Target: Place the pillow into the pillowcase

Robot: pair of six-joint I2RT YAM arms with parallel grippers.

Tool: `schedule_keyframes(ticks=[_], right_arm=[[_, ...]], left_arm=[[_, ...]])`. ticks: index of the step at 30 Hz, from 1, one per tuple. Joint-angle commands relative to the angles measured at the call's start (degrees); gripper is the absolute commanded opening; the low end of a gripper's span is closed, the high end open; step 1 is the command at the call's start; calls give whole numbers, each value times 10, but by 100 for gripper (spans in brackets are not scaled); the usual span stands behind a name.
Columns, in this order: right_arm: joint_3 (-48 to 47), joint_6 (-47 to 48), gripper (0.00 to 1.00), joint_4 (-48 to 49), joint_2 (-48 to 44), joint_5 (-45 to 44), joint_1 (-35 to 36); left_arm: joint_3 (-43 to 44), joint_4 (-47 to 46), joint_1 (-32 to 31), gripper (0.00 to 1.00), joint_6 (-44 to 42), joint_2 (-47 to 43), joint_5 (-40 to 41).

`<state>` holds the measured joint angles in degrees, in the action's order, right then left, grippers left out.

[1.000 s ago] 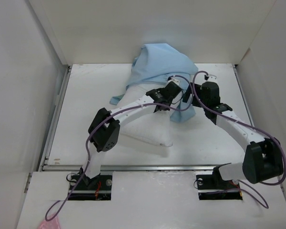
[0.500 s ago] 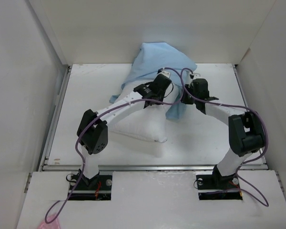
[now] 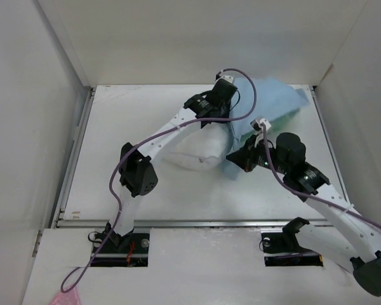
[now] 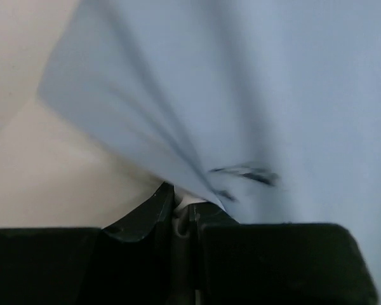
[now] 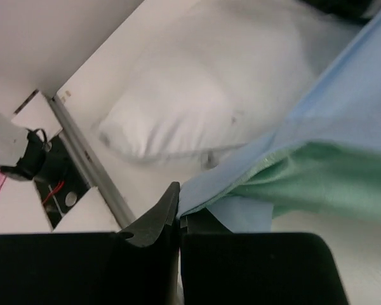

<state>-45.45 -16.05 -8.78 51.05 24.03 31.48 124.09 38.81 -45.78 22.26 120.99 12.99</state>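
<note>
The white pillow (image 3: 190, 150) lies mid-table, its right end under the edge of the pillowcase (image 3: 270, 105). The pillowcase is light blue and stretches from the pillow to the back right corner. My left gripper (image 3: 230, 101) is at the pillowcase's back left edge. In the left wrist view it (image 4: 181, 200) is shut on the white pillow's edge. My right gripper (image 3: 236, 157) is at the near corner of the cloth. In the right wrist view it (image 5: 179, 210) is shut on the pillowcase hem (image 5: 343, 121), the green lining (image 5: 317, 184) showing, the pillow (image 5: 203, 95) beyond.
White walls close in the table on the left, back and right. A metal rail (image 3: 203, 222) runs along the table's near edge. Purple cables loop off both arms. A pink scrap (image 3: 66, 297) lies at the bottom left, off the table.
My right gripper has shut on the pillowcase edge and drawn it toward the near side. My left gripper has moved back and right with the pillow, and the cloth now stretches rightward off the pillow.
</note>
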Motion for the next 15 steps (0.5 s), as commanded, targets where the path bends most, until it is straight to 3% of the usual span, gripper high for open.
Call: schedule_keyframes(ticks=[1, 4, 8, 9, 10, 13, 14, 15], right_arm=[[-10, -18, 0, -32, 25, 139, 46], [-10, -18, 0, -33, 68, 139, 40], [-10, -13, 0, -71, 106, 63, 34], [-10, -13, 5, -71, 106, 56, 28], [-10, -13, 23, -71, 100, 51, 28], [-3, -13, 52, -91, 65, 45, 28], [-9, -13, 68, -103, 53, 24, 28], [-17, -13, 72, -119, 27, 10, 28]], left_arm=[[1, -148, 5, 0, 52, 29, 10], [-56, -171, 5, 0, 67, 3, 16], [-115, -206, -7, 0, 73, -22, -16], [-126, -214, -7, 0, 73, -22, -27], [-138, -214, -14, 0, 63, -30, -37], [-190, -219, -14, 0, 46, -54, -103], [-203, -219, -14, 8, 39, -73, -111], [-231, -214, -14, 20, 39, -87, -111]])
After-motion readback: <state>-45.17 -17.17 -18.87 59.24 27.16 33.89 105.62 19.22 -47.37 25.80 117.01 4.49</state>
